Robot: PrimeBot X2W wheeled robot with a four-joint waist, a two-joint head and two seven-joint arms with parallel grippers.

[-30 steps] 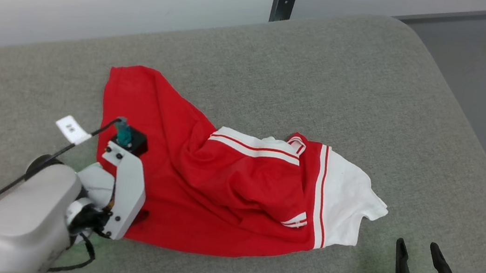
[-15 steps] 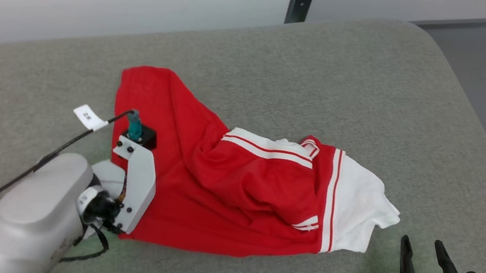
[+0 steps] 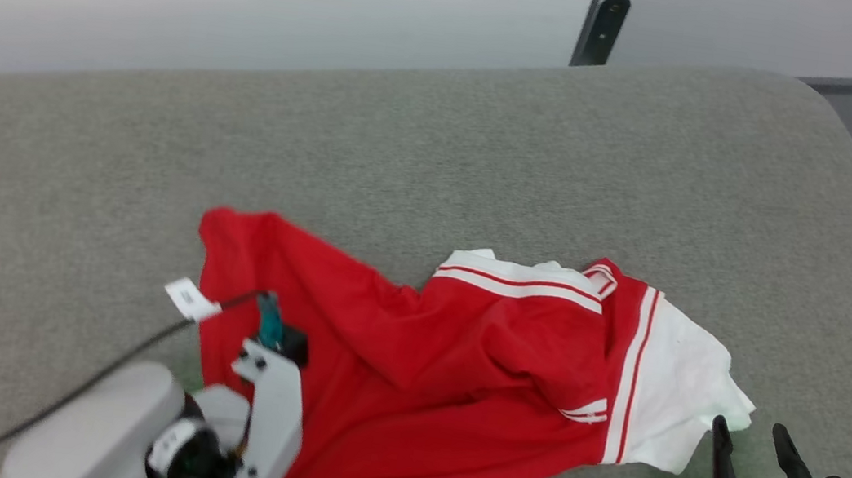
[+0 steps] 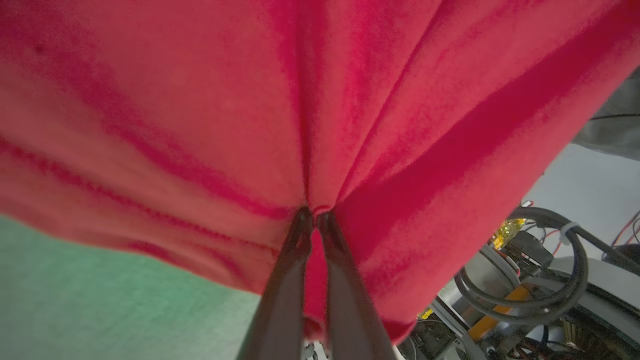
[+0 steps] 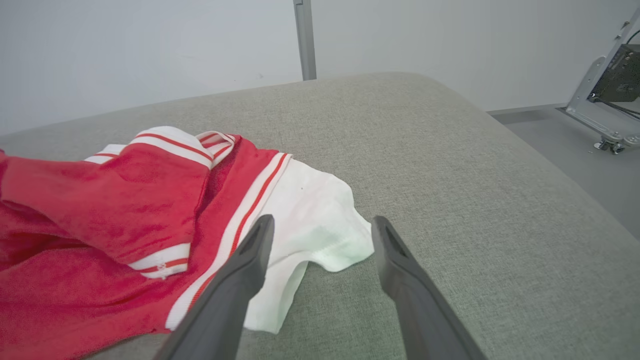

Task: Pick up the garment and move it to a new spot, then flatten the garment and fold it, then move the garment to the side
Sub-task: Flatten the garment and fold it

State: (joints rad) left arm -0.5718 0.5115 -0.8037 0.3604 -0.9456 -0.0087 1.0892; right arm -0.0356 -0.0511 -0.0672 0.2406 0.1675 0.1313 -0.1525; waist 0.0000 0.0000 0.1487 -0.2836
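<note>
The red knit jersey shirt with white short sleeves and red-and-white striped trim [image 3: 457, 375] lies crumpled on the near half of the grey fabric-covered desk [image 3: 486, 156]. Its red body is toward the near left corner and one white sleeve [image 3: 673, 395] is spread toward the near right edge. I have the left gripper [image 4: 311, 216] on the red body at the near edge. Its jaws are pressed together on a pinch of cloth, and in the left wrist view folds fan out from that pinch. The right gripper [image 3: 746, 433] sits just beside the sleeve's tip, jaws apart and holding nothing, pointing across it in the right wrist view. I judge this cloth light, soft and limp: from one pinch it will sag, trail and bunch rather than slide as a sheet, and a thin pinch may slip. For flattening I would take the doubled places, the striped trim [image 5: 172, 147] or the shoulder seam, with the right jaws, so both ends are held and the shirt can be drawn taut.
</note>
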